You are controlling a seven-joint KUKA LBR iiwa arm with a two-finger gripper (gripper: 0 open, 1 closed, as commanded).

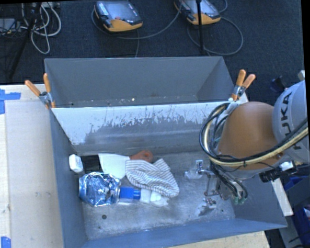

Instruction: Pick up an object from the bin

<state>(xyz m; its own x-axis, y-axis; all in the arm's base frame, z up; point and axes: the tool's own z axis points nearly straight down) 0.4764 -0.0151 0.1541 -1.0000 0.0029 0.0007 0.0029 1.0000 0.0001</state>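
My fingers (207,202) hang low over the floor of the bin (150,223) at about 4 o'clock, close to the right wall. They are spread wide, one tip toward 12 o'clock and the other toward 6, with bare grey metal between them. I hold nothing. My orange wrist cover (249,128) and its loop of cables (211,143) sit just above them, toward 2 o'clock.

Everything to pick lies in a small heap at 8 to 9 o'clock in the bin, apart from my fingers. Nearest me is a cloth (154,177), striped and crumpled, at 9 o'clock from my fingers. It lies partly over a blue tube (130,193), whose white end (157,199) pokes out beneath the cloth's lower edge. A foil bag (99,189), blue and silver and crushed, touches the tube at its 9 o'clock side. Behind the cloth, toward 12 o'clock, a brown lump (142,155) peeks out beside a flat white piece (114,163). At the heap's far left sit a black block (90,163) and, touching it, a small white cap (75,163).
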